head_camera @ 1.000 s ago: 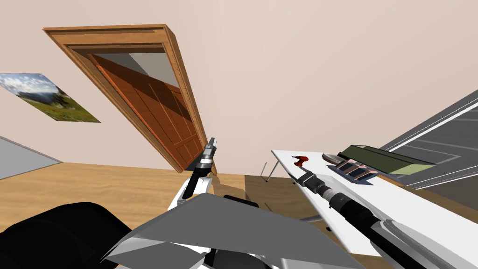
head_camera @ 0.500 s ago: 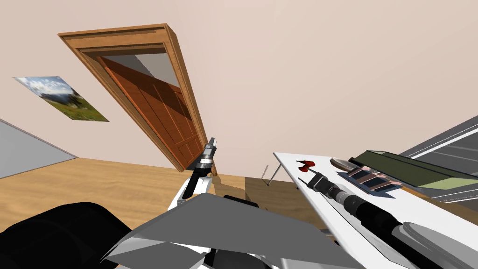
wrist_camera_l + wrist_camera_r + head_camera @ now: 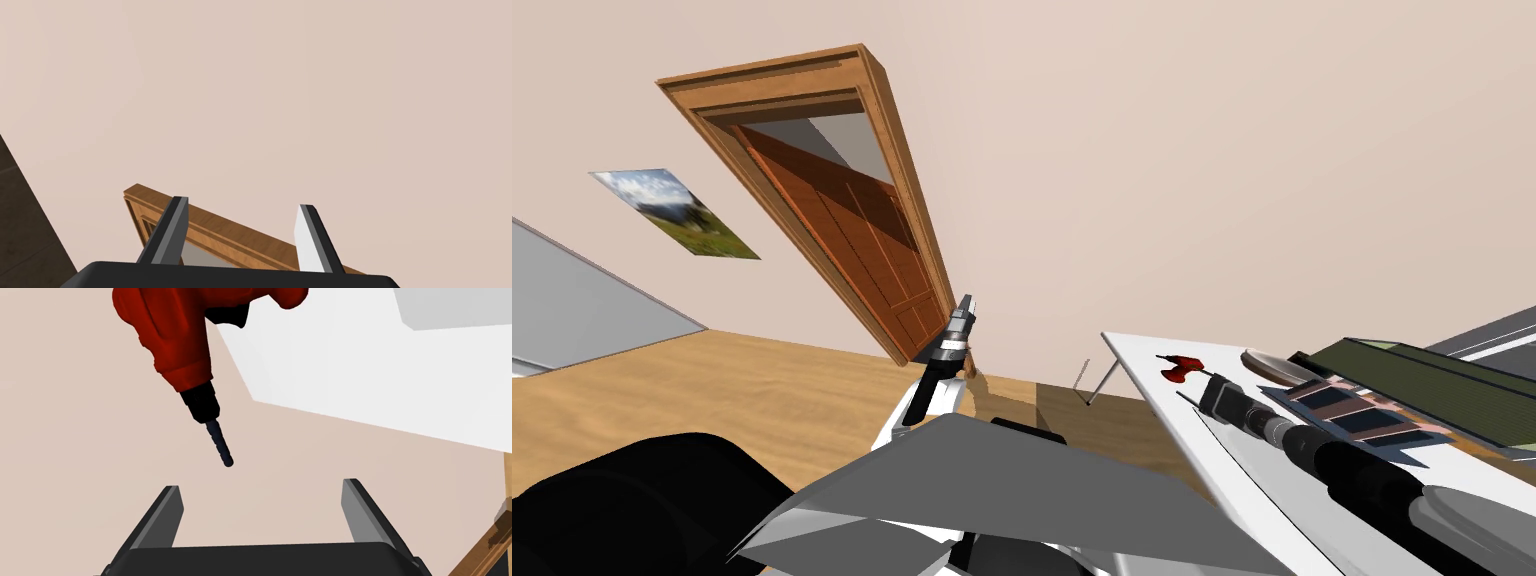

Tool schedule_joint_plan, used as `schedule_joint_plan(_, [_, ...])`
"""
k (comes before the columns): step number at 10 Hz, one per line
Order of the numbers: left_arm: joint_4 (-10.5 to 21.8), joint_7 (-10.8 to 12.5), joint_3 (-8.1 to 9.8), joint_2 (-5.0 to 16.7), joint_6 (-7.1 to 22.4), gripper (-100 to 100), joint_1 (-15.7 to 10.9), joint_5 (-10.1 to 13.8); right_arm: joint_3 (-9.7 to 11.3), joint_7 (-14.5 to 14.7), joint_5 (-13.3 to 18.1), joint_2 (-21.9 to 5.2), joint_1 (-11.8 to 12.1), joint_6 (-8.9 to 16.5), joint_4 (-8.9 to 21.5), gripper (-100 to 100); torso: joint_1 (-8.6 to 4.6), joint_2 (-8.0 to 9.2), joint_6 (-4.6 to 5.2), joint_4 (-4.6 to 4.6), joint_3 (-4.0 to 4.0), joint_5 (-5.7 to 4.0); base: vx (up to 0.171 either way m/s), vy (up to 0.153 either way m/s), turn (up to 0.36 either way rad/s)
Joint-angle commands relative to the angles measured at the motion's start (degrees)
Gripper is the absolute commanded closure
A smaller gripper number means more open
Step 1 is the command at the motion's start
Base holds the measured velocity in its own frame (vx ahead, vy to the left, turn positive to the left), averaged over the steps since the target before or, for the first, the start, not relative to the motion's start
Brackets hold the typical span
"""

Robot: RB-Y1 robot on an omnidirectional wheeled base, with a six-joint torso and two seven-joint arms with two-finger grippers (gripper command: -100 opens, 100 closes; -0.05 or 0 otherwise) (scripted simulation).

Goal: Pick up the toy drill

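The small red toy drill with a dark bit (image 3: 1182, 368) (image 3: 185, 333) lies on the flat white tabletop (image 3: 1232, 450), near its far corner. The right hand (image 3: 1197, 398) (image 3: 260, 488) hovers over that tabletop with fingers spread, the bit aimed at their gap, not touching. The left hand (image 3: 968, 300) (image 3: 242, 202), also spread, is raised well left of the tabletop

The toy drill (image 3: 185, 333) is red with a black bit (image 3: 220, 443); table (image 3: 1242, 470) white, door (image 3: 862, 250) orange-brown, wall (image 3: 1162, 150) pinkish-beige.
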Motion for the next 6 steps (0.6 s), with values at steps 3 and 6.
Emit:
schedule_joint_plan(3, [0.00, 0.00, 0.00, 0.00, 0.00, 0, 0.00, 0.00, -1.85, 2.79, 5.08, -2.03, 1.20, 0.04, 3.04, -100, 0.00, -0.06, 0.00, -0.02, -0.04, -0.01, 0.103, -0.061, 0.080])
schedule_joint_plan(6, [0.00, 0.00, 0.00, 0.00, 0.00, 0, 0.00, 0.00, -2.45, 3.58, 6.49, -2.36, 1.42, -0.08, 3.99, -100, 0.11, -0.01, -0.01, -0.01, -0.01, 0.01, 0.073, -0.035, 0.061])
